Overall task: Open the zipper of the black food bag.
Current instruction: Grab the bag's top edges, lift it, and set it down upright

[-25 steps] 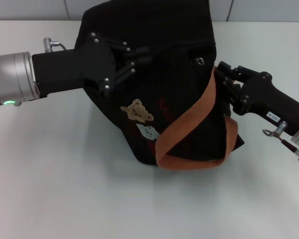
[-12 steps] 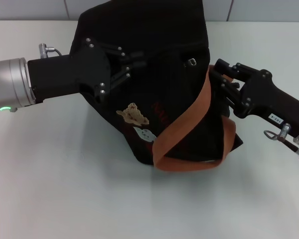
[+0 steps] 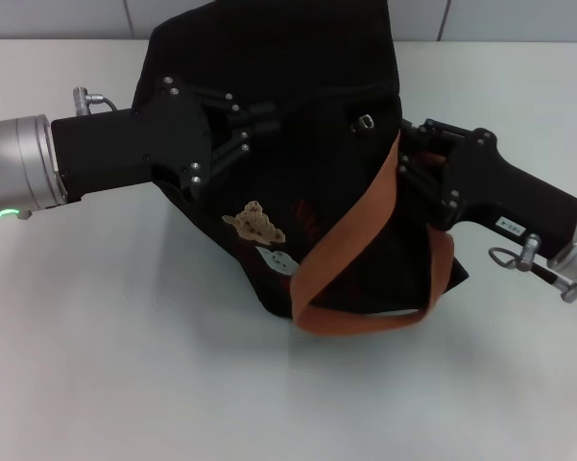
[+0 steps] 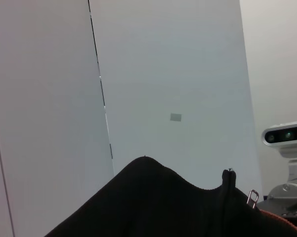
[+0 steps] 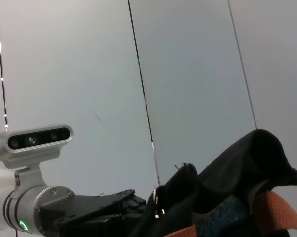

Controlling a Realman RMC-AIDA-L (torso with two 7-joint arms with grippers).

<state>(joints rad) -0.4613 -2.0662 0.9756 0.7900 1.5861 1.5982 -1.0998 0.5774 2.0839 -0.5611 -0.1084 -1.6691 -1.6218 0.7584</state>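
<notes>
The black food bag [image 3: 307, 86] sits tilted on the white table, its bear patch [image 3: 254, 223] facing me. An orange strap [image 3: 360, 245] loops down its front. My left gripper [image 3: 259, 120] reaches in from the left and is shut on the fabric at the bag's upper left. The zipper's small silvery pull tab [image 3: 365, 122] shows on the top right and also in the left wrist view [image 4: 252, 196]. My right gripper [image 3: 405, 154] comes from the right, open, its fingers against the bag's side beside the strap, just below and right of the tab.
The white table [image 3: 125, 365] stretches in front and on both sides. A grey panelled wall [image 4: 178, 74] stands behind the bag. The robot's left wrist camera [image 5: 34, 140] shows in the right wrist view.
The left gripper pulled the bag slightly left and then held still. The right gripper has moved left, closing in on the bag's side and the pull tab.
</notes>
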